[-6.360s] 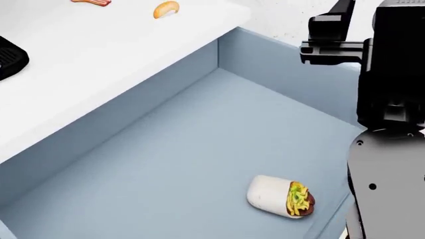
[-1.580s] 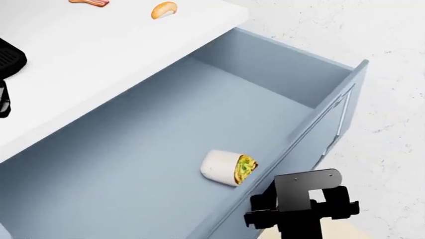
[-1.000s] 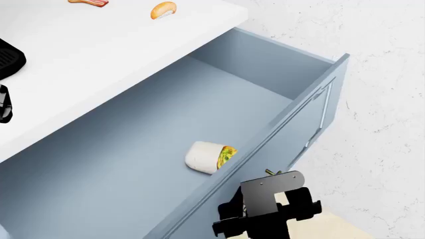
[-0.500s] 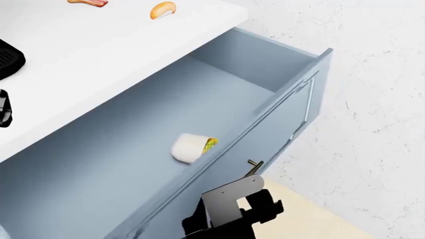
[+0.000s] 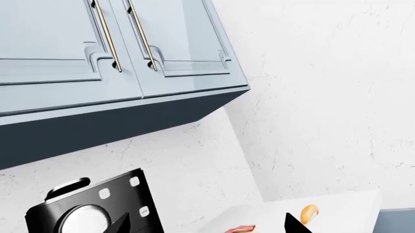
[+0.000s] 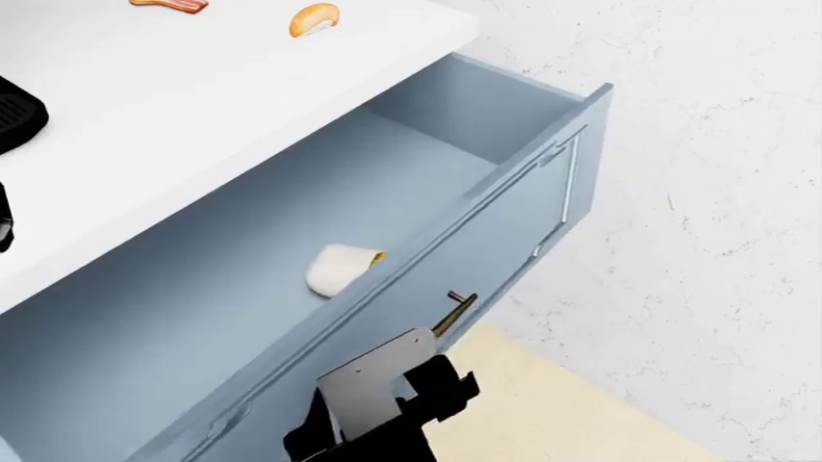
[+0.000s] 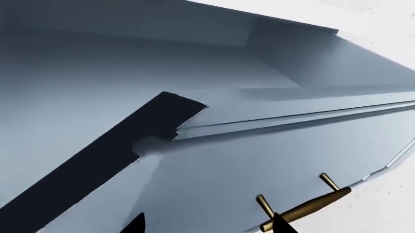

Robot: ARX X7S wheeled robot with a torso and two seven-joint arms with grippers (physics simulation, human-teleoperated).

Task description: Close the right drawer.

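Observation:
The right drawer stands partly open under the white counter, pale blue-grey, with a slim brass handle on its moulded front. A wrap lies inside, close to the front wall. My right gripper is low against the outside of the drawer front, beside a short brass piece. In the right wrist view the right gripper is open, its fingertips spread over the panel front, one tip by the brass handle. My left gripper is open, high over the counter and holding nothing.
White counter carries a croissant-like pastry, a bacon strip and a black appliance. Upper blue-grey cabinets hang above. Speckled white wall and pale floor lie right of the drawer.
The drawer has slid further in under the counter, with my right gripper following its front to the left. The wrap has moved with the drawer. The left arm has barely moved.

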